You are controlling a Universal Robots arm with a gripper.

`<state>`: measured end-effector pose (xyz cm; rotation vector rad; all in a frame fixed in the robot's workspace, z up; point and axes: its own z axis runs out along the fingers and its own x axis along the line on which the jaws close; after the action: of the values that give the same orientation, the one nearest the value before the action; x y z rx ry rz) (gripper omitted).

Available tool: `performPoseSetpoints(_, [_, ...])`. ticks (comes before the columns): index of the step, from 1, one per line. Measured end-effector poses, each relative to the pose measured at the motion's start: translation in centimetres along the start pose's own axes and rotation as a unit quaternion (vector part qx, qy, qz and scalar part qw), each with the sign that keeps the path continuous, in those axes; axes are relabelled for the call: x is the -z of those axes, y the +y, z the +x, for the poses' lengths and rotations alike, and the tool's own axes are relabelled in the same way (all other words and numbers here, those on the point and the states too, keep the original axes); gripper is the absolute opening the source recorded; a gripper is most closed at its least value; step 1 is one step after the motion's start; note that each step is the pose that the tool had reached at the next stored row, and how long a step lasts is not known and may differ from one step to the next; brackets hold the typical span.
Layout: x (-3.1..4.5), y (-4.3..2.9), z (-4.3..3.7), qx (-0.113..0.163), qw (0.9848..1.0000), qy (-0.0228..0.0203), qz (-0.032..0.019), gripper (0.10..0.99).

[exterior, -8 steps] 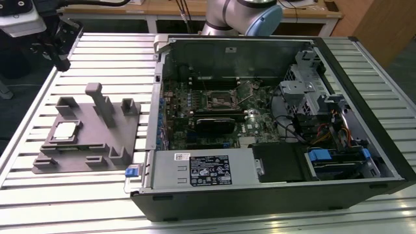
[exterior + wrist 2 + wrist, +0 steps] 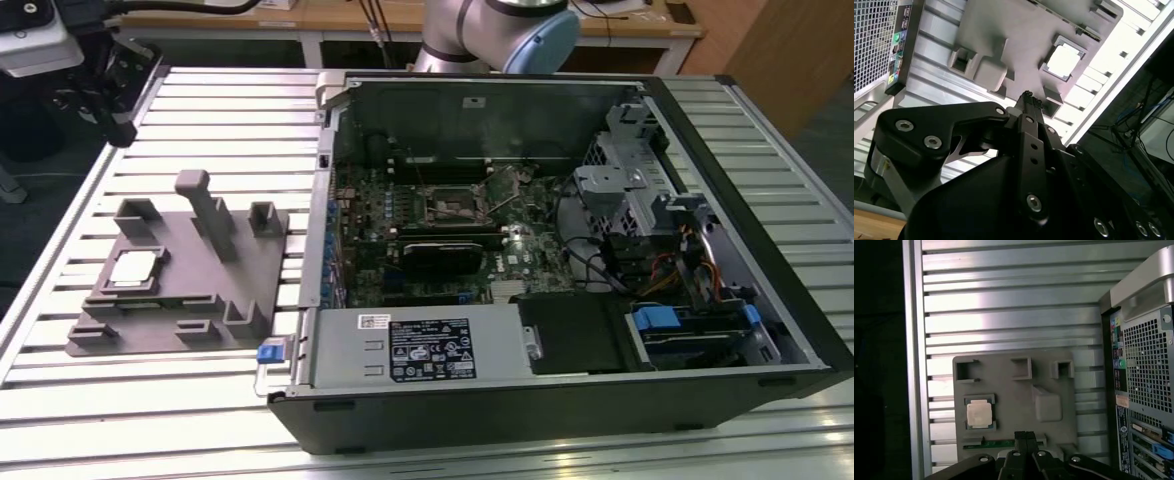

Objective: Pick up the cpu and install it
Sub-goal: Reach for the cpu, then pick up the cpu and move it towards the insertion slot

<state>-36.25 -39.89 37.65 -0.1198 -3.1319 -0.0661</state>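
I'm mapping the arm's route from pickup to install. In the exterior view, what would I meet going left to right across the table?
cpu resting on the grey fixture tray → blue tab at the case's edge → motherboard socket → silver drive cage

1. Exterior view: high, angled down across slatted table (image 2: pixel 200 110); open computer case (image 2: pixel 561 420) central, fixture tray (image 2: pixel 187 295) at the exterior view's left.
2. First wrist view: straight down, well above same fixture tray.
3. Second wrist view: oblique past gripper (image 2: pixel 1027 95), nearer; fixture tray shared.
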Motion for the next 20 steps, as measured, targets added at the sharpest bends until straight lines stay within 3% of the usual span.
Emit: performPoseSetpoints(20, [-0.17,-0.14,1.72,0.0,1.0,0.0027,0.0002,0.106])
